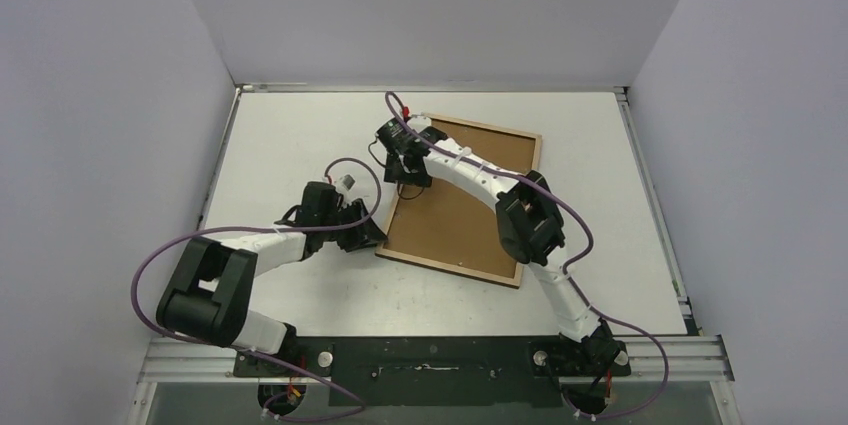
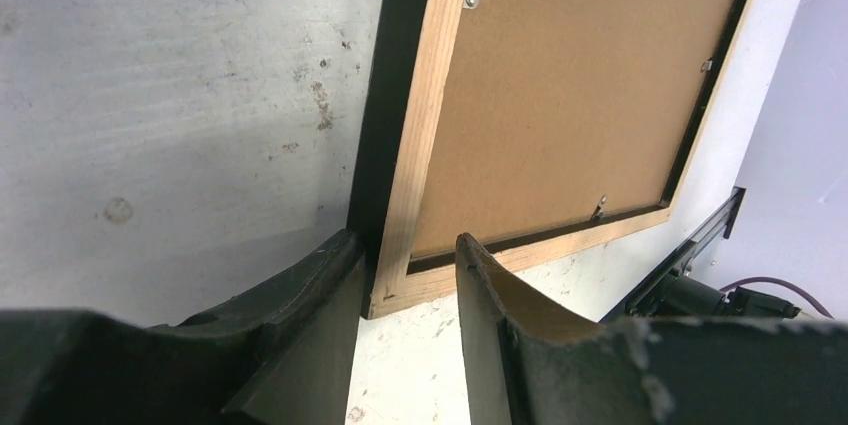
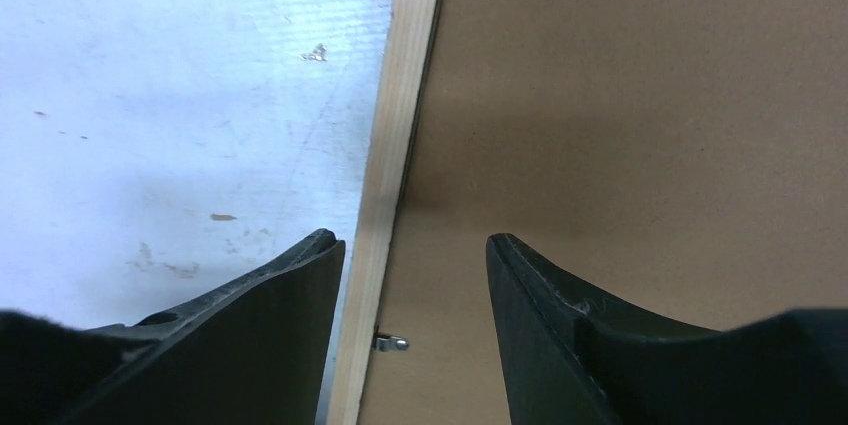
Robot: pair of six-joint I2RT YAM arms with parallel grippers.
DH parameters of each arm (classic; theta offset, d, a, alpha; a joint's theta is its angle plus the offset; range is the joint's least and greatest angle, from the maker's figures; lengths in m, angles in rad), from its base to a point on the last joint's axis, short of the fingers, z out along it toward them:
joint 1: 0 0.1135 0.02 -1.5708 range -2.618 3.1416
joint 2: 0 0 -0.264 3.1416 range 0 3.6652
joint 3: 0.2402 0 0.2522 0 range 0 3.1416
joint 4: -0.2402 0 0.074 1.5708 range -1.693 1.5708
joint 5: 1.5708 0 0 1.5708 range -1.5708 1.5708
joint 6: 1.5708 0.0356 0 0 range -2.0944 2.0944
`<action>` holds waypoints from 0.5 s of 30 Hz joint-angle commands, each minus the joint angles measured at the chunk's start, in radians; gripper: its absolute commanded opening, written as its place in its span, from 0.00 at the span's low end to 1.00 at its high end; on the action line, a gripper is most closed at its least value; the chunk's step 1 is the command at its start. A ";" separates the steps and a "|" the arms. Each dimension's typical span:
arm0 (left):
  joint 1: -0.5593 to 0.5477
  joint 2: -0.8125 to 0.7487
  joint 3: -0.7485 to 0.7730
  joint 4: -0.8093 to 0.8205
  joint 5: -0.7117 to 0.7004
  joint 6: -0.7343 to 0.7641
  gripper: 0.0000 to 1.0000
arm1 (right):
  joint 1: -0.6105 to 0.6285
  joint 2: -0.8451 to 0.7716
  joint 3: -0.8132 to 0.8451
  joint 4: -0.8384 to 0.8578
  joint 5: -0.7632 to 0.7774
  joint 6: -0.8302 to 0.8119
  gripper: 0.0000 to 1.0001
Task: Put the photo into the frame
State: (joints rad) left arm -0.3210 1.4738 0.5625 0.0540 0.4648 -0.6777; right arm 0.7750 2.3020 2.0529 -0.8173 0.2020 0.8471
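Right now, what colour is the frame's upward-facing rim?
The rim of the frame is light wood, black outside; best in left wrist view.

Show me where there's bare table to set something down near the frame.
Bare table lies far-left, between its left edge and the frame; another strip runs from the frame's right side to the right edge. Crowded: the frame's left rim, with the left hand straddling its near corner and the right hand farther along.

White table (image 1: pixel 300 135) bears the frame (image 2: pixel 421 125), back up.
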 commanded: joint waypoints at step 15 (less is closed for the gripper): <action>-0.009 -0.182 -0.103 0.084 -0.059 -0.064 0.37 | 0.048 0.072 0.085 -0.010 0.072 -0.085 0.58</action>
State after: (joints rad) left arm -0.3260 1.3396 0.4450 0.1532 0.4335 -0.7494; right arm 0.8093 2.3718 2.0880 -0.8558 0.2325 0.7830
